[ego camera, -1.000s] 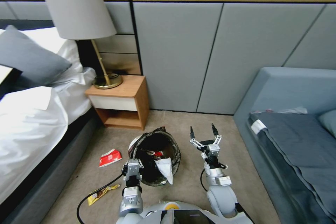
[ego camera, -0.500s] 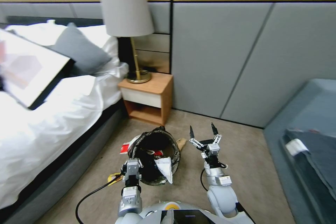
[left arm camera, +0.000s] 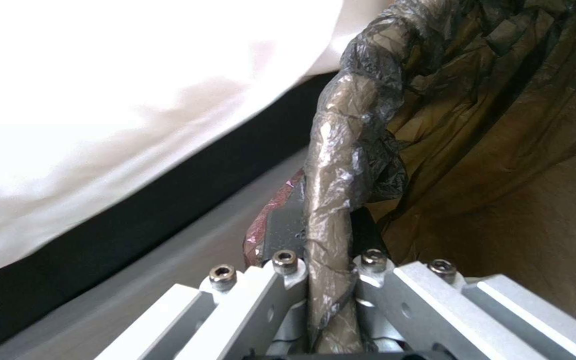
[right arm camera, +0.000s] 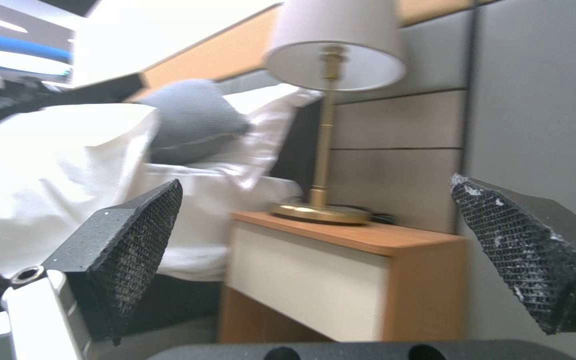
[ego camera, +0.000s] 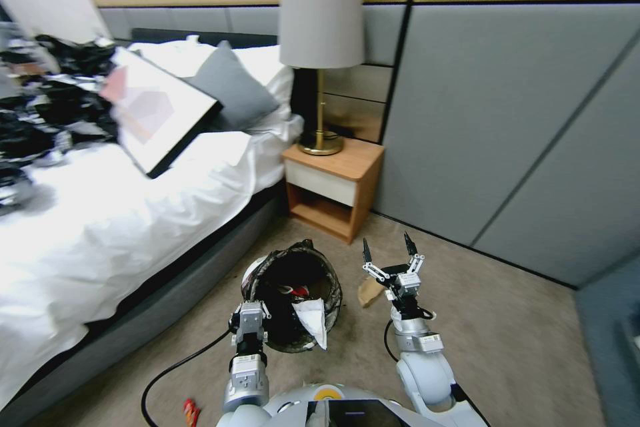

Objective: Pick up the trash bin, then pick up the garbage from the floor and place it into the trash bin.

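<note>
My left gripper (ego camera: 250,315) pinches the bag-lined rim of the trash bin (ego camera: 293,303), holding it tilted with its mouth toward me above the carpet (ego camera: 507,340); wrappers lie inside. Just right of the bin, a brown paper scrap (ego camera: 369,291) lies on the floor, long axis angled up-right, almost directly below my right gripper (ego camera: 388,250), whose jaws stand spread and empty, making it the nearer arm. Beyond are a bed (ego camera: 120,213), nightstand (ego camera: 333,187) and lamp (ego camera: 321,47).
</note>
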